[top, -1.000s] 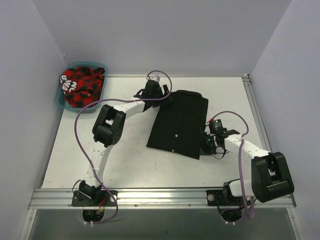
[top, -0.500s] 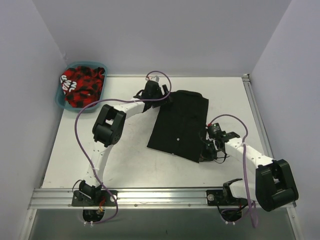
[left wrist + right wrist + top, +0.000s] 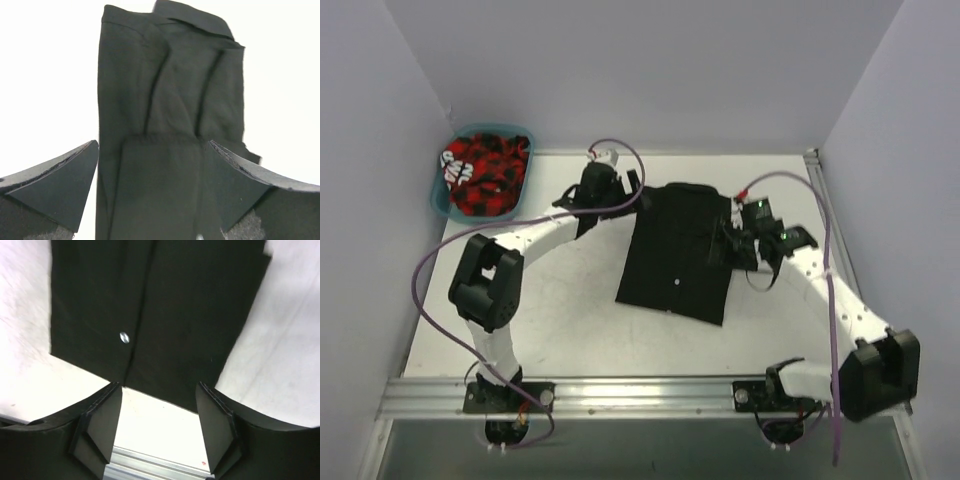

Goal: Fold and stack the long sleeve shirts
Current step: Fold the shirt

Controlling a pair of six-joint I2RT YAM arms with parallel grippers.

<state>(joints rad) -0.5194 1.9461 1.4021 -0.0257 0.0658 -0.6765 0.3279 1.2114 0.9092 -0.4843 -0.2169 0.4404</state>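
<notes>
Presently on your tabletop (image 3: 560, 320): one long sleeve shirt (image 3: 678, 255), plain black, folded into a long narrow panel. It lies flat just to the 3 o'clock side of centre.
Shirt, lie: collar (image 3: 692, 190) end toward 12 o'clock, hem toward 6 o'clock. The whole panel is tilted a little, so the hem swings toward 7 o'clock.
Shirt, detail: one small pale button (image 3: 677, 283) shows near the hem. Your left wrist view shows lengthwise creases in the cloth and one folded edge running across it.
Left tool (image 3: 152, 145): at the shirt's 10 o'clock corner, beside the collar end. Its fingers are spread wide. You see the shirt lying flat on the tabletop beyond them, and the tool has hold of nothing.
Right tool (image 3: 159, 390): at the shirt's 2 o'clock edge, pointing in over the cloth. Its fingers stand well apart. Between them you see only the hem edge and bare tabletop, so nothing is gripped.
Arms: your left arm reaches from 7 o'clock up to the collar end. Your right arm reaches from 5 o'clock up along the 3 o'clock side.
Basket (image 3: 452, 205): teal plastic, in the 10 o'clock corner, well apart from the shirt.
Basket, contents: red and black cloth (image 3: 485, 172), heaped. You cannot tell what kind of garment it is.
</notes>
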